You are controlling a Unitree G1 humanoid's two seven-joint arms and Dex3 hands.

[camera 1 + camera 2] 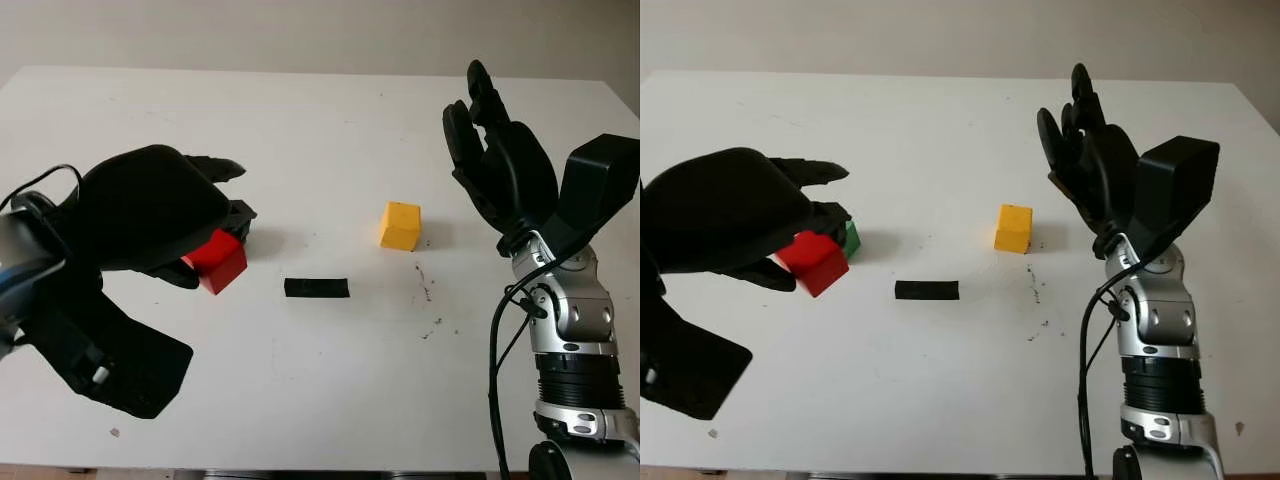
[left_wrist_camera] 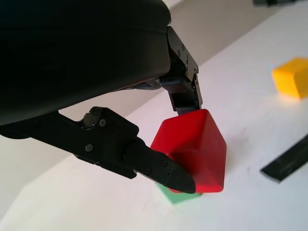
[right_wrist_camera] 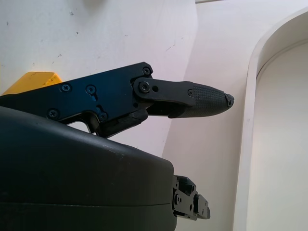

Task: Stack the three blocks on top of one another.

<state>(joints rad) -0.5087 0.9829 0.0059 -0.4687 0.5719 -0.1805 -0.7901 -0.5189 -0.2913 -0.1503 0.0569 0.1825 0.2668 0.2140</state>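
Observation:
My left hand [image 1: 205,240] is shut on a red block [image 1: 217,262], holding it tilted at the left of the table. The red block [image 2: 192,149] hangs well above a green block [image 2: 179,196], which peeks out under it and shows again as a green block [image 1: 851,238] behind the fingers. Red does not touch green. A yellow block [image 1: 400,226] sits alone right of centre. My right hand [image 1: 495,150] is open, raised to the right of the yellow block.
A short black strip [image 1: 316,288] lies flat on the white table [image 1: 320,400] between the red and yellow blocks. Small dark specks mark the surface right of the strip. The table's far edge meets a pale wall.

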